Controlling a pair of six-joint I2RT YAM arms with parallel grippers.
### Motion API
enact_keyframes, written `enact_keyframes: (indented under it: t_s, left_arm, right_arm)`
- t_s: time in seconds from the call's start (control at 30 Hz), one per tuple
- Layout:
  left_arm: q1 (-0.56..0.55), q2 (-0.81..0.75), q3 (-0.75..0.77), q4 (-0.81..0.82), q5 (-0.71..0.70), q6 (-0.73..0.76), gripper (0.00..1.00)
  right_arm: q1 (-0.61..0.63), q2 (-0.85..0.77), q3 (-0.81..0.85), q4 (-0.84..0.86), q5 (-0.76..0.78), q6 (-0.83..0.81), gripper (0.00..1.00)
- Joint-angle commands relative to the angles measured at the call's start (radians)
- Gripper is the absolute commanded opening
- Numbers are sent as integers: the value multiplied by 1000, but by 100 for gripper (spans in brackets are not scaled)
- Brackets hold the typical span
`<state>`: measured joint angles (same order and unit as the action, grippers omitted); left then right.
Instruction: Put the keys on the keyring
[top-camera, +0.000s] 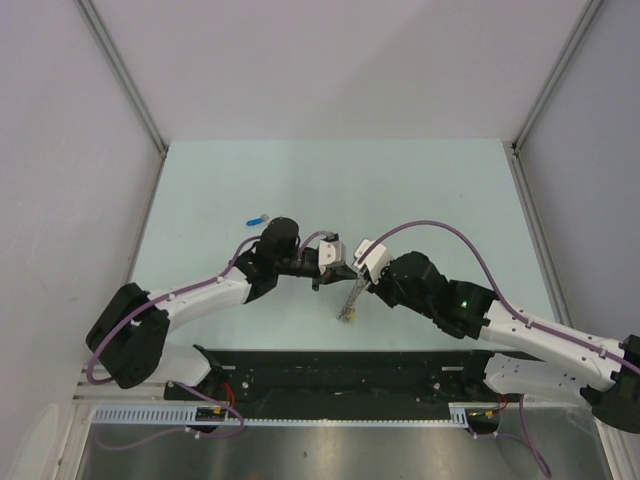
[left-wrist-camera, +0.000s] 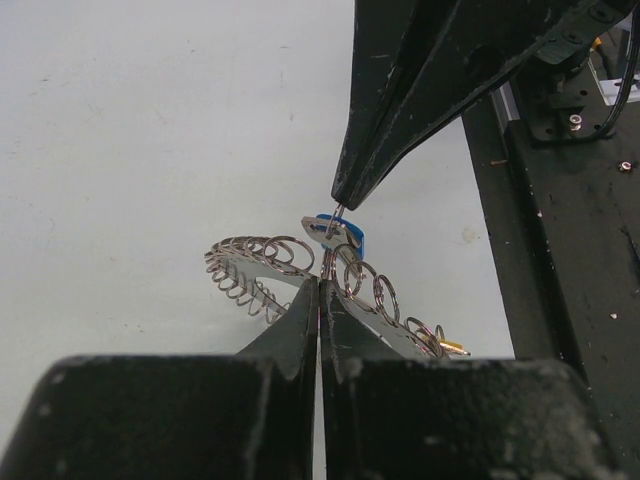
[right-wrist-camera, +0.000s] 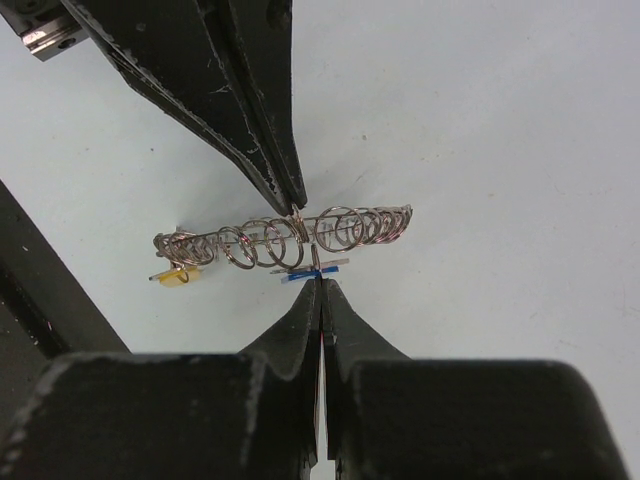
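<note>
The keyring (top-camera: 350, 298) hangs edge-on between my two grippers, above the table. It is a flat silver ring fringed with wire loops, clearer in the left wrist view (left-wrist-camera: 260, 265) and the right wrist view (right-wrist-camera: 350, 228). My left gripper (top-camera: 340, 276) (left-wrist-camera: 320, 285) is shut on the ring's edge. My right gripper (top-camera: 360, 280) (right-wrist-camera: 318, 282) is shut on one of the loops, where a blue-headed key (left-wrist-camera: 345, 235) (right-wrist-camera: 300, 274) hangs. A yellow-headed key (top-camera: 347, 317) (left-wrist-camera: 452, 348) (right-wrist-camera: 178, 276) hangs from a loop at the ring's low end.
A small blue and white object (top-camera: 258, 217) lies on the table behind the left arm. A black rail (top-camera: 330, 365) (left-wrist-camera: 560, 250) runs along the table's near edge. Grey walls close in the left, right and back sides.
</note>
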<state>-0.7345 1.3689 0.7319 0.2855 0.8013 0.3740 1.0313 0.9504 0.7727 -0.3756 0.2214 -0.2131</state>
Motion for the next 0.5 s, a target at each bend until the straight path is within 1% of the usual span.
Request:
enact_keyframes:
  t_s: [0.0, 0.3, 0.4, 0.47]
  left_arm:
    - [-3, -4, 1, 69, 49, -3, 0]
    - [-5, 4, 3, 67, 49, -3, 0]
    - [-3, 1, 1, 57, -13, -14, 0]
    - [-3, -2, 6, 37, -59, -18, 0]
  right_arm:
    - [6, 4, 34, 38, 9, -14, 0]
    - [6, 16, 34, 46, 10, -9, 0]
    - [6, 10, 34, 29, 30, 14, 0]
    - [-5, -1, 36, 3, 38, 59, 0]
